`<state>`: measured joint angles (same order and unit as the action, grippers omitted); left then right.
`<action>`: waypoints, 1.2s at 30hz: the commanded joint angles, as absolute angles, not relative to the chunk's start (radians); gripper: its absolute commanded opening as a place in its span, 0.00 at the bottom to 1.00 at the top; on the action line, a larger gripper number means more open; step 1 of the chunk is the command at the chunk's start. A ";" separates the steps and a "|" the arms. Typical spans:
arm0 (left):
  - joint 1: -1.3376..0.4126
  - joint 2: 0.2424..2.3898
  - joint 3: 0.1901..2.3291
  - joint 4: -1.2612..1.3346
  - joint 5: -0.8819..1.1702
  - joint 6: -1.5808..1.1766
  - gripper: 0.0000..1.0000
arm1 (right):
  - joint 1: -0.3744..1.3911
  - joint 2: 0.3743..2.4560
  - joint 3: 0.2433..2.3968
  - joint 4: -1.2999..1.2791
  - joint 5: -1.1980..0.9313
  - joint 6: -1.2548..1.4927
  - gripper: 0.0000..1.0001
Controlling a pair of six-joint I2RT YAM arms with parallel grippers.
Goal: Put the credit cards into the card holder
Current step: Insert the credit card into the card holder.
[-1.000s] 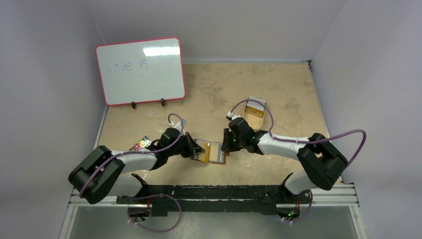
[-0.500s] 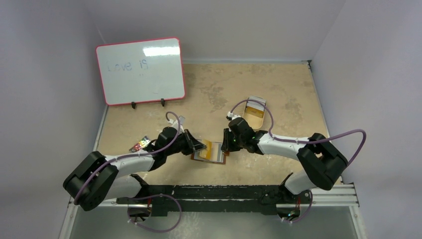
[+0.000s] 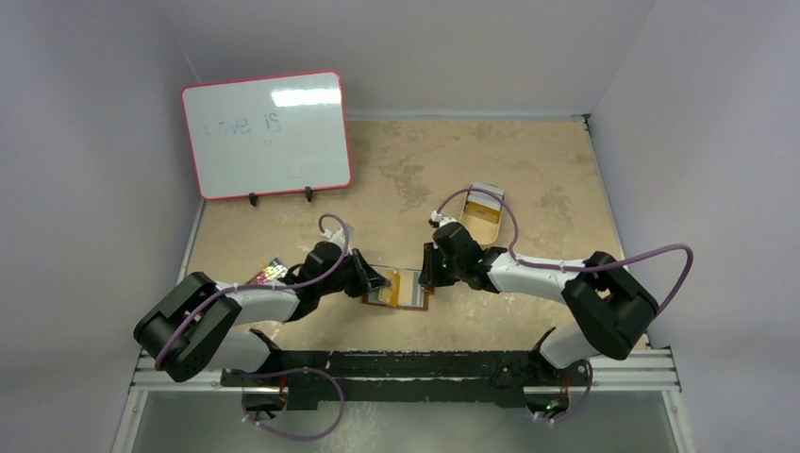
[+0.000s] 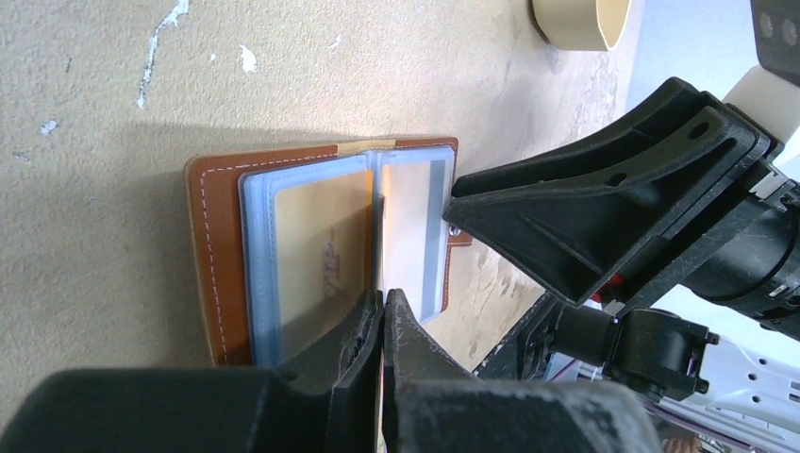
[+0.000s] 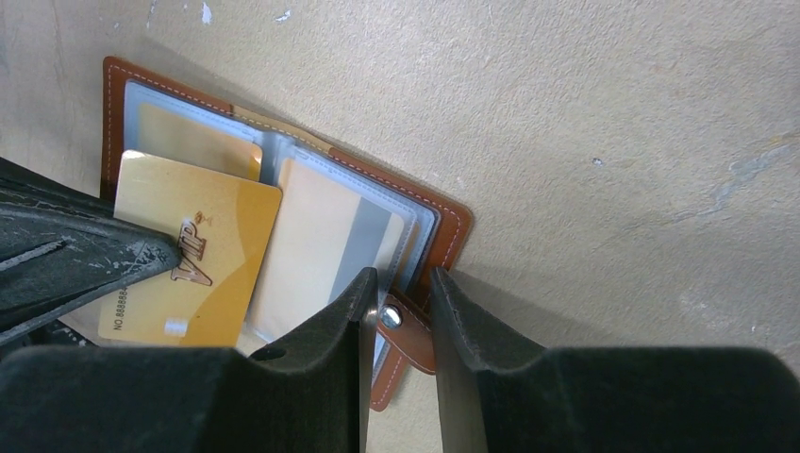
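Note:
The brown leather card holder [image 3: 401, 288] lies open on the table between my two grippers. My left gripper [image 4: 383, 297] is shut on a gold credit card [image 5: 203, 255], whose far corner lies over the holder's left page. A second gold card [image 4: 316, 255] sits in the left sleeve. A pale card with a grey stripe [image 5: 330, 241] sits in the right sleeve. My right gripper [image 5: 404, 283] is at the holder's right edge, its jaws closed on the snap tab [image 5: 401, 326].
A tan oval tin [image 3: 481, 209] stands behind the right arm. A red-framed whiteboard [image 3: 267, 132] leans at the back left. A small colourful object [image 3: 269, 274] lies beside the left arm.
My left gripper rose slightly with the gold card half a second ago, then came back down to the holder's left page. The right gripper has not moved.

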<state>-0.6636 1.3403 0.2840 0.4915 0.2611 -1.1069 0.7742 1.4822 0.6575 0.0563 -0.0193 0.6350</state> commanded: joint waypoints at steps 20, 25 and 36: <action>-0.668 1.435 0.290 0.608 0.229 -1.094 0.00 | 0.778 1.497 0.641 0.047 0.012 0.635 0.32; -0.674 1.453 0.275 0.658 0.224 -1.115 0.00 | 0.778 1.502 0.641 0.049 0.011 0.637 0.32; -0.708 1.498 0.285 0.672 0.177 -1.119 0.00 | 0.778 1.453 0.632 0.060 0.002 0.671 0.33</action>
<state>-0.6888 1.4837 0.2821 0.6640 0.2226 -1.1252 0.7742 1.4784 0.6502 0.0685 -0.0177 0.6544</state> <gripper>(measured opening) 0.009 0.322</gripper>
